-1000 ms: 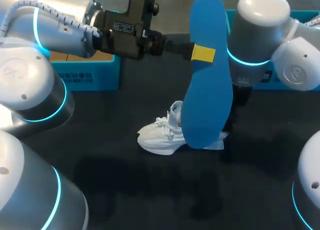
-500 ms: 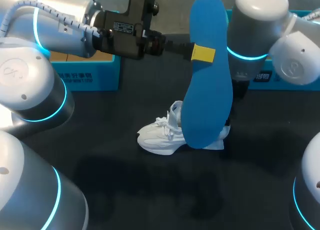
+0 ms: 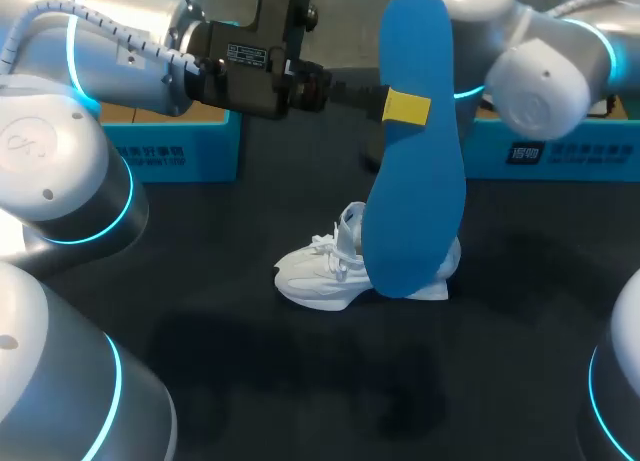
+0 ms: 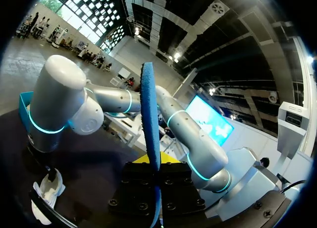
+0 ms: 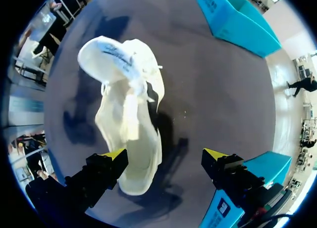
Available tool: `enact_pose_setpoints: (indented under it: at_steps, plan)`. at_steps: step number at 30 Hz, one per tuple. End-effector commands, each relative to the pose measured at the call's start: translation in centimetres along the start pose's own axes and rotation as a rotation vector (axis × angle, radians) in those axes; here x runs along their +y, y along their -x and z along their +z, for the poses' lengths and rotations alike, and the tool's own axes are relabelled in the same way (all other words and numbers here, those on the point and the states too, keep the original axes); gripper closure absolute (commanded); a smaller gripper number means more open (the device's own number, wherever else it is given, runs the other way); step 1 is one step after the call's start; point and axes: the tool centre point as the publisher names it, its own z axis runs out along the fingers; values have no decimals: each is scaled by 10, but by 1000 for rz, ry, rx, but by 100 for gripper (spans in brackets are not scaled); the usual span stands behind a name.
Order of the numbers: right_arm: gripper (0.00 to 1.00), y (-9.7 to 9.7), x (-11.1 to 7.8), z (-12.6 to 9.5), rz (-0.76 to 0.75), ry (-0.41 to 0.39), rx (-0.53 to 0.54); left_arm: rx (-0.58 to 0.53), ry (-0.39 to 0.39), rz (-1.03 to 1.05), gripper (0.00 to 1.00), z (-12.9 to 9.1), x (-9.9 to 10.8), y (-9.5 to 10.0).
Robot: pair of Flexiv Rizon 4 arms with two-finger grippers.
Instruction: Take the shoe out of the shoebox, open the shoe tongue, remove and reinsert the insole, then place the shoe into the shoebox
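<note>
A black table [image 3: 250, 381] carries two teal box parts: the left shoebox half [image 3: 170, 151] at the far left and the right shoebox half [image 3: 560, 146] at the far right. The arms hide their insides, and the shoe is in neither. The left gripper [image 3: 405, 108] is clamped on a large blue insole [image 3: 415, 201], holding it upright high above the table, probably to keep it free until reinsertion. The white shoe [image 3: 335, 271] rests on the table between the halves, below the insole. The right gripper [image 5: 165, 156] hovers over the shoe's heel end with fingers spread wide, gripping nothing — likely poised to steady the shoe.
</note>
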Motion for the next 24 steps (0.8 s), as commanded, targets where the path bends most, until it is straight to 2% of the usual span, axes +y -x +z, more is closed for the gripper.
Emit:
enact_pose_setpoints:
  at_steps: [1,7,17,20,22,24]
  plan:
    - [0,10,23,20,-14,-33,43,0,-1,0,100,0,1,0]
    - [0,4,30,33,-20,-18,70,0,-1,0,100,0,1,0]
    - [0,-5,27,54,9,-15,103,0,-1,0,100,0,1,0]
    - [9,-7,21,60,25,-8,109,0,-1,0,100,0,1,0]
    - [19,-8,21,64,28,-8,116,0,-1,0,100,0,1,0]
    - [20,-8,21,65,28,-7,117,0,-1,0,100,0,1,0]
